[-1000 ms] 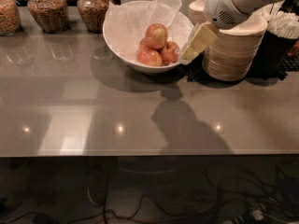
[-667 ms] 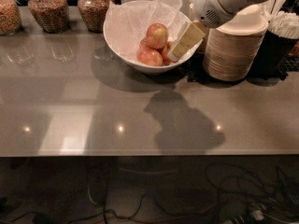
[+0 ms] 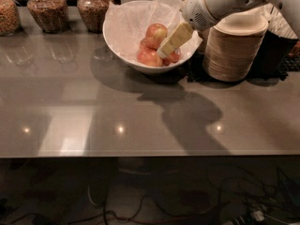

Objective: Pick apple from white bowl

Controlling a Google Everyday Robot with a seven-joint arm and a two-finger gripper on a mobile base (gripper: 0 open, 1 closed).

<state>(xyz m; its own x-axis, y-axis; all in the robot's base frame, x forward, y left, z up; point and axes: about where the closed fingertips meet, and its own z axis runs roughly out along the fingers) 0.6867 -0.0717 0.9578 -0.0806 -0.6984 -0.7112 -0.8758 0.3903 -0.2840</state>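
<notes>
- The apple (image 3: 156, 33) lies on top of the pile in the white bowl (image 3: 114, 40), just beside the gripper (image 3: 164, 52) tip and not lifted.
- The gripper reaches down into the bowl over its rim. Whether it is open or closed, I cannot tell.
- Other apples (image 3: 148, 58) lie just under its tip.
- Stacked tan bowls (image 3: 234, 50) stand behind it, beneath the arm.
- My judgement: the approach is nearly done, and the grasp and lift remain.
</notes>
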